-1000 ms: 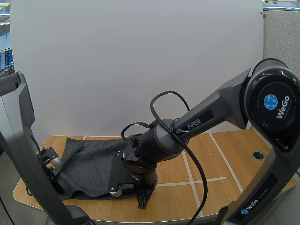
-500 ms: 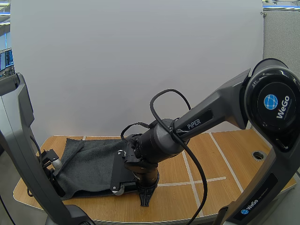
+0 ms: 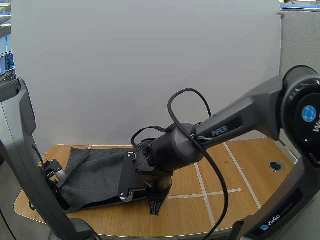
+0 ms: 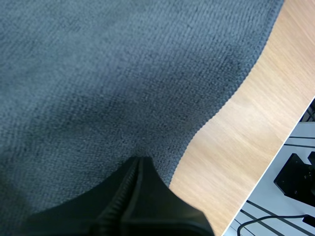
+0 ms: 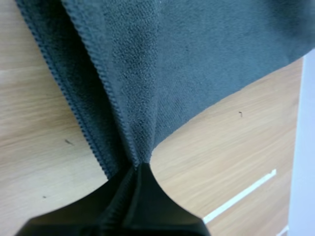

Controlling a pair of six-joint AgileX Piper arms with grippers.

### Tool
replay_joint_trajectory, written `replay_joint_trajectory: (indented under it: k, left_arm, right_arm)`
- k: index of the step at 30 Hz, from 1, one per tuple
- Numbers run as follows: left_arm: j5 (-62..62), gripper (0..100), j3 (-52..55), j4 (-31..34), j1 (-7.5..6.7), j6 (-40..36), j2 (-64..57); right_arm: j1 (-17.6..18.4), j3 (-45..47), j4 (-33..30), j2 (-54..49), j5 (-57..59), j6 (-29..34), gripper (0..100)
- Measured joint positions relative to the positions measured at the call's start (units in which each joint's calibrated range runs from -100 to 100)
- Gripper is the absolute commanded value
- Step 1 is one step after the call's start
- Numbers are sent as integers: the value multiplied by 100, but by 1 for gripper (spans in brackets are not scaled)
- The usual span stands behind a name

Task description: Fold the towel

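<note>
A dark grey towel [image 3: 95, 172] lies spread over the left part of the wooden table [image 3: 250, 160]. My right gripper [image 3: 156, 209] points down near the table's front edge, just right of the towel's near right corner. In the right wrist view the right gripper [image 5: 138, 166] is shut on the towel's stitched hem [image 5: 113, 98], which rises in a ridge to the tips. My left gripper [image 4: 138, 160] is shut, its tips pinching the towel [image 4: 123, 73] close to the cloth's edge, beside bare wood [image 4: 236, 142].
White tape lines [image 3: 202, 187] cross the tabletop to the right of the towel. A round hole [image 3: 274, 165] sits near the table's right edge. The table's rim [image 4: 266, 169] runs close to my left gripper, with the floor beyond it.
My right arm has shifted slightly to the right and its gripper has risen a little, still holding the towel's corner. The left arm has not visibly moved.
</note>
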Motion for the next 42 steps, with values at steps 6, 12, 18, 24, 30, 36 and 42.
replay_joint_trajectory:
  k: [6, 12, 18, 24, 30, 36, 42]
  left_arm:
    - [0, 0, 0, 0, 0, 0, 0]
    - [0, 0, 0, 0, 0, 0, 0]
    - [0, 0, 0, 0, 0, 0, 0]
    - [0, 0, 0, 0, 0, 0, 0]
    - [16, 0, 0, 0, 0, 0, 0]
    - [16, 0, 0, 0, 0, 0, 0]
    - [16, 0, 0, 0, 0, 0, 0]
  right_arm:
    - [9, 0, 0, -129, 193, 76, 0]
    - [9, 0, 10, -129, 249, 108, 0]
    - [12, 0, -31, -129, 215, 236, 2]
    - [12, 0, -125, -129, 204, 332, 73]
    - [12, 0, -182, -129, 322, 373, 76]
    - [12, -25, -194, -129, 209, 373, 76]
    - [12, -507, -79, -303, 185, 373, 76]
